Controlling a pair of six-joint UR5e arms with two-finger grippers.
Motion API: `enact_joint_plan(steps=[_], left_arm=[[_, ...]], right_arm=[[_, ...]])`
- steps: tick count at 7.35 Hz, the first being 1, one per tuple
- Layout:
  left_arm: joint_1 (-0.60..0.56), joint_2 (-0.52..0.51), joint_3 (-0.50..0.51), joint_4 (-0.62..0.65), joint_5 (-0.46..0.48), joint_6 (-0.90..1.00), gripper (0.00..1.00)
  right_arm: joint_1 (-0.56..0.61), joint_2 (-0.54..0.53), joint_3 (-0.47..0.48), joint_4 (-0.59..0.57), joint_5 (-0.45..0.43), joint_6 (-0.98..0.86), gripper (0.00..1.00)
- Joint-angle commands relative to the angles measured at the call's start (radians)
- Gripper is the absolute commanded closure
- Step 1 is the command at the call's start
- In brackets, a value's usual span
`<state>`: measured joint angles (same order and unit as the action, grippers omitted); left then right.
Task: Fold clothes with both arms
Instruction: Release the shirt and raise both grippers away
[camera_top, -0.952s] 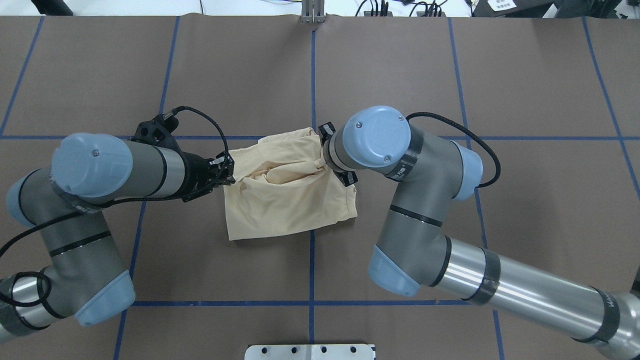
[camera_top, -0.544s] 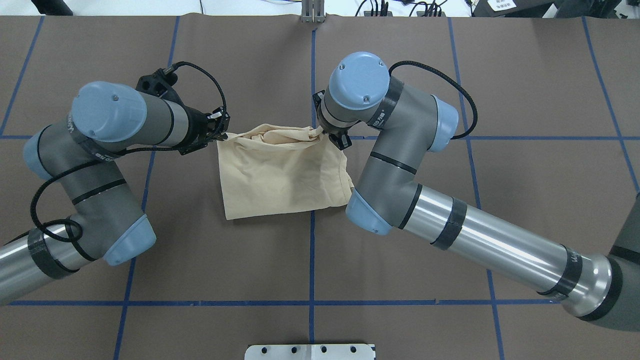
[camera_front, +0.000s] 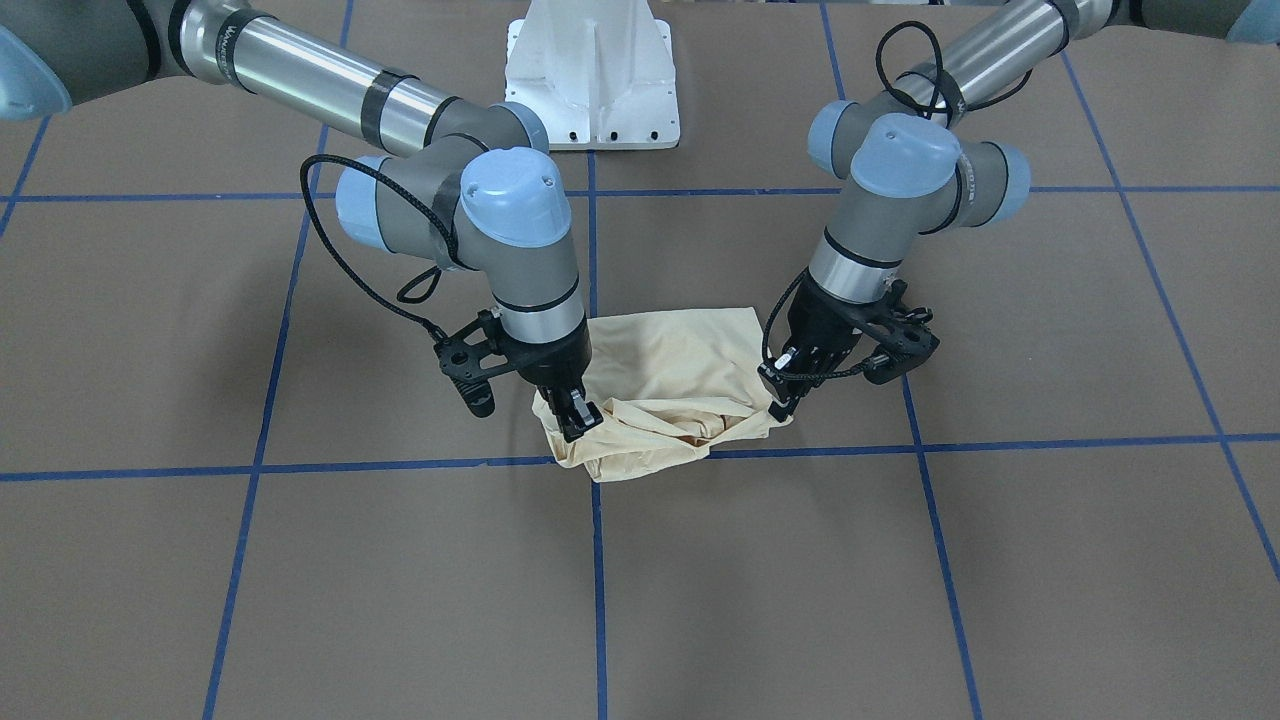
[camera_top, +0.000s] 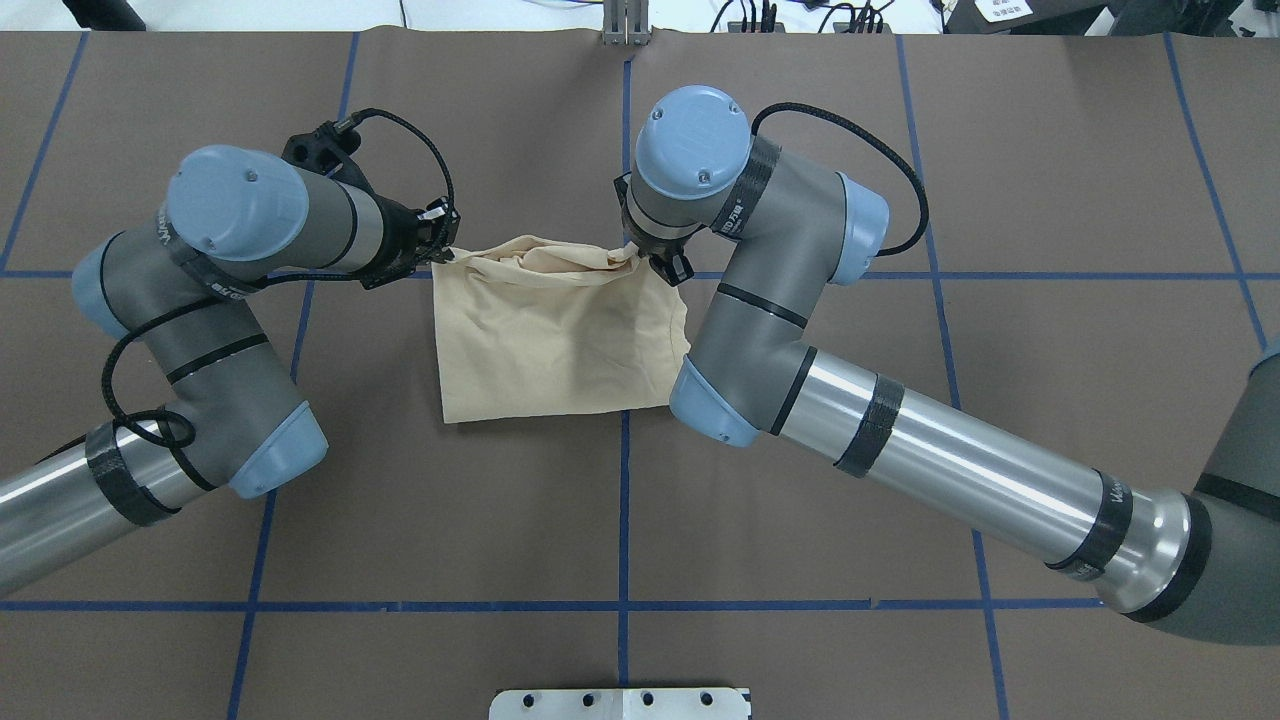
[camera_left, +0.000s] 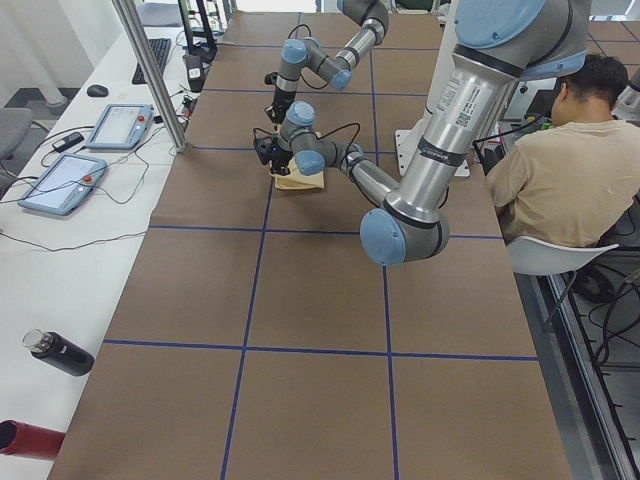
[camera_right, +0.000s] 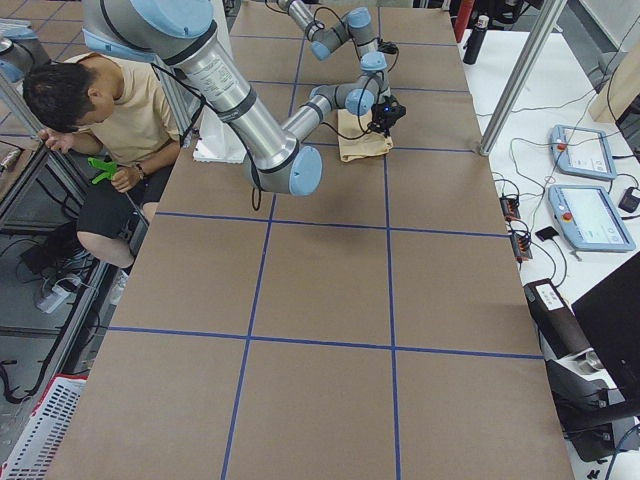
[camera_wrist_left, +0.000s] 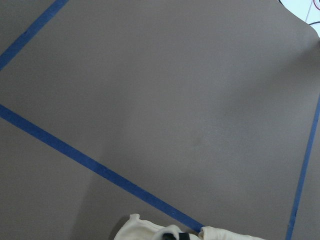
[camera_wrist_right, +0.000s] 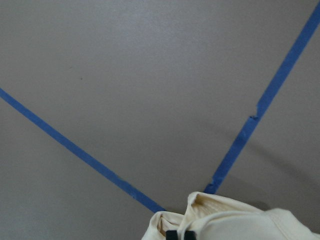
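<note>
The cream-yellow shirt (camera_top: 555, 335) lies folded into a rough rectangle near the table's middle, its far edge bunched and slightly lifted (camera_front: 660, 430). My left gripper (camera_top: 441, 252) is shut on the far left corner of that edge, also seen as the gripper on the right in the front view. My right gripper (camera_top: 640, 257) is shut on the far right corner, shown as the gripper on the left in the front view. Both wrist views show mostly taped table cover, with cloth (camera_wrist_left: 150, 231) only at the bottom. No print or neck label shows.
Blue tape lines (camera_top: 625, 500) grid the brown table cover. The white pedestal base (camera_front: 590, 90) stands behind the shirt. A seated person (camera_left: 560, 170) is beside the robot. A side table holds control pendants (camera_left: 60, 180) and a dark bottle (camera_left: 55, 352).
Both grippers have carried the shirt's gripped edge away from the robot to the far tape line. The upper layer now lies flatter and more stretched out.
</note>
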<state>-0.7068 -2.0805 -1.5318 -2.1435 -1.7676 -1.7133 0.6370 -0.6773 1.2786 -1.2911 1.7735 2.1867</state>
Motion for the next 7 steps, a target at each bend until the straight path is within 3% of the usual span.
enact_joint_plan(steps=[1,2,5,6,7], left_arm=[[-0.055,-0.019,0.119,-0.088,0.004,0.103,0.49],[-0.078,-0.021,0.137,-0.098,0.002,0.131,0.46],[-0.134,-0.050,0.131,-0.099,-0.034,0.145,0.44],[-0.170,-0.044,0.118,-0.092,-0.120,0.266,0.43],[-0.207,-0.012,0.064,-0.085,-0.148,0.417,0.43]], right_arm=[[0.045,0.040,-0.187,0.172,0.003,-0.104,0.00],[0.074,0.054,-0.217,0.182,0.003,-0.224,0.00],[0.156,0.038,-0.211,0.177,0.099,-0.313,0.00],[0.200,-0.014,-0.171,0.174,0.159,-0.385,0.00],[0.251,-0.109,-0.104,0.170,0.234,-0.539,0.00]])
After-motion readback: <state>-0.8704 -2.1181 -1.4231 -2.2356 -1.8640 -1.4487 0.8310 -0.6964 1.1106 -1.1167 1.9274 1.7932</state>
